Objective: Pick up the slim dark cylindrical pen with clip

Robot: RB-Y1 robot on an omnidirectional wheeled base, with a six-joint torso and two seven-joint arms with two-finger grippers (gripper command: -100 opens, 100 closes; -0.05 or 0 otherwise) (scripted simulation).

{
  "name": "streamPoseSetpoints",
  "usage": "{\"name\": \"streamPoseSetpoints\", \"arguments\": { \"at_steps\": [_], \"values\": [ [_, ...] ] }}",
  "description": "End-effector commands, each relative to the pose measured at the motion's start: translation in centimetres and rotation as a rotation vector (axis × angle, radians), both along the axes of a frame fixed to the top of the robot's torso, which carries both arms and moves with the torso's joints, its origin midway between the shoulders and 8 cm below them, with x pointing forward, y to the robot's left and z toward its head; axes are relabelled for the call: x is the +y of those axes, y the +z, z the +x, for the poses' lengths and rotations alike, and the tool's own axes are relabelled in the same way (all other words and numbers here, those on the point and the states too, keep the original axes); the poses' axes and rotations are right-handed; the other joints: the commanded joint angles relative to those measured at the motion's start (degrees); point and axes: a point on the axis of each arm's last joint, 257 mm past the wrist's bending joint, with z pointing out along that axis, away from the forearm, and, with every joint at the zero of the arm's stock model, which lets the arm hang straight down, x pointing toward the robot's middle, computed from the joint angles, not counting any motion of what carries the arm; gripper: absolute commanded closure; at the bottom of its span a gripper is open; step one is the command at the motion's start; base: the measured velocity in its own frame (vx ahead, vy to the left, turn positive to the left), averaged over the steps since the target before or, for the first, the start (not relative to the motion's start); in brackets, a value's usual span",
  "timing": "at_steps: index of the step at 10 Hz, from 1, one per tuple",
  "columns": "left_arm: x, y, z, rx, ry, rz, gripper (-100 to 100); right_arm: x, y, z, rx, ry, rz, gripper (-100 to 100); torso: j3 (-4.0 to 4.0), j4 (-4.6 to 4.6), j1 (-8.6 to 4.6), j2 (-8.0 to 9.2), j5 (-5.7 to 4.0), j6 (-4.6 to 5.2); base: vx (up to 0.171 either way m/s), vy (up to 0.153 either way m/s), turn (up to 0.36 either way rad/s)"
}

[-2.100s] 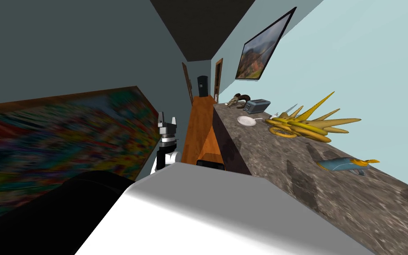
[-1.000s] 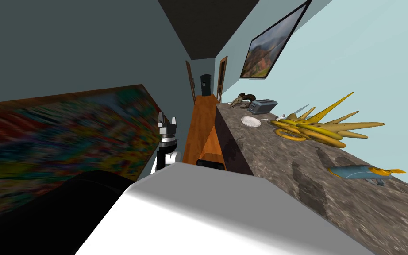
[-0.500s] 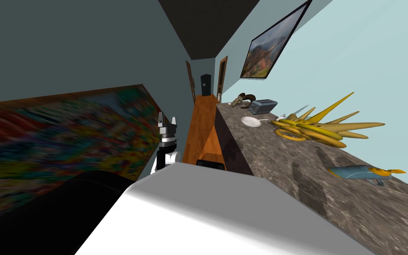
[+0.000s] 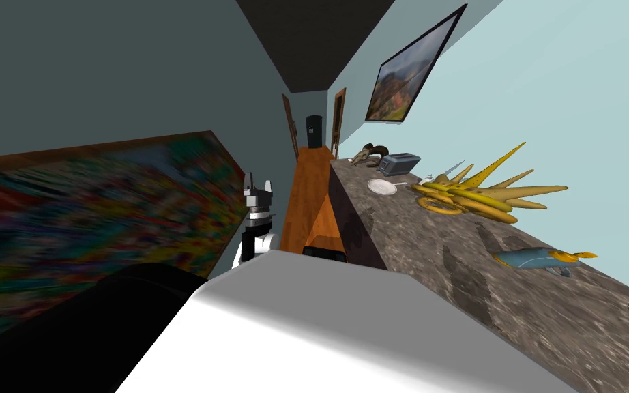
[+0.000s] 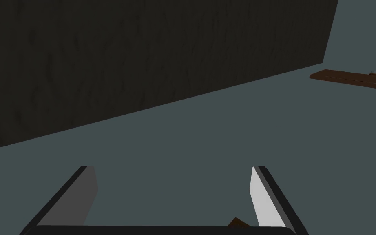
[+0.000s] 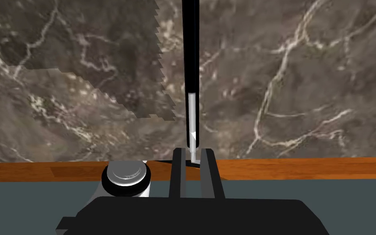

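A slim black pen [image 6: 191, 61] with a pale grey stretch near its lower end stands straight out from my right gripper [image 6: 192, 151]. The two fingers are shut on the pen's thin tip end. Behind the pen lies a dark brown marbled counter top [image 6: 289, 81], bordered by an orange wooden strip [image 6: 305, 168]. I cannot tell whether the pen touches the counter. My left gripper [image 4: 257, 182] is raised beside the counter's end, well away from the pen; its fingers [image 5: 264, 196] stand wide apart and open with nothing between them.
Along the marbled counter [image 4: 429, 239] lie a blue and yellow object [image 4: 538, 258], a yellow spiky thing [image 4: 473, 191], a white pan [image 4: 380, 185] and a toaster [image 4: 398, 162]. A round grey cap [image 6: 127, 174] sits beside my right gripper. A colourful panel [image 4: 88, 211] fills the left.
My head view has swung a little, so the counter and its objects sit slightly further left. The left arm holds the same place.
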Motion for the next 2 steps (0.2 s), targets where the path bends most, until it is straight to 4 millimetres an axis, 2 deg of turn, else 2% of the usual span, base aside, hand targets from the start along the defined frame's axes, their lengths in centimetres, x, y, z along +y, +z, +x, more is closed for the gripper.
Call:
{"name": "streamPoseSetpoints", "arguments": {
  "at_steps": [1,2],
  "values": [
    [0.00,0.00,0.00,0.000,0.000,0.000,0,0.00,0.00,0.00,0.000,0.000,0.000,100,0.00,0.00,0.00,0.00,0.00,0.00,0.004,-0.013,-0.001],
    [0.00,0.00,0.00,0.000,0.000,0.000,0,0.00,0.04,0.07,-0.001,0.000,0.000,0,0.02,0.01,0.03,0.03,-0.01,0.01,0.000,0.000,0.000]
  ]
}}
